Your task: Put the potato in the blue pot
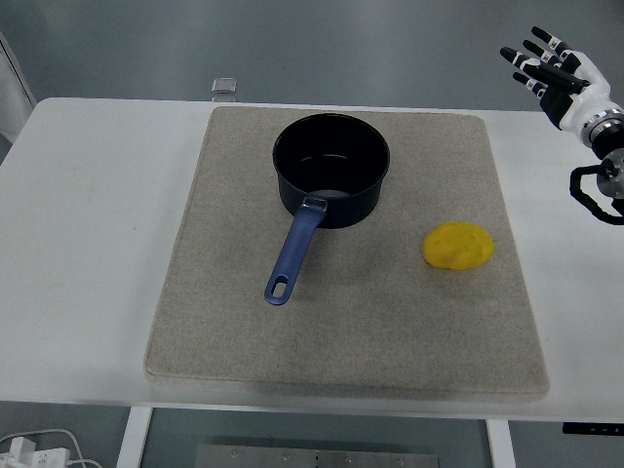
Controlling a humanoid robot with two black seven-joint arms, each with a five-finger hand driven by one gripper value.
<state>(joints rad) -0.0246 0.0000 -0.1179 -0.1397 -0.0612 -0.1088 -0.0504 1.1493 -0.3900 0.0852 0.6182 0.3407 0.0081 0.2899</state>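
While the potato [458,246] lies on the mat [390,331] at centre right, the blue pot [331,168] at upper centre is empty; 0 steps done. At upper right, the right hand [558,74] hovers, fingers spread wide, holding nothing.

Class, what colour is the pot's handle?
The handle is blue, lighter than the dark pot; the head view shows it.
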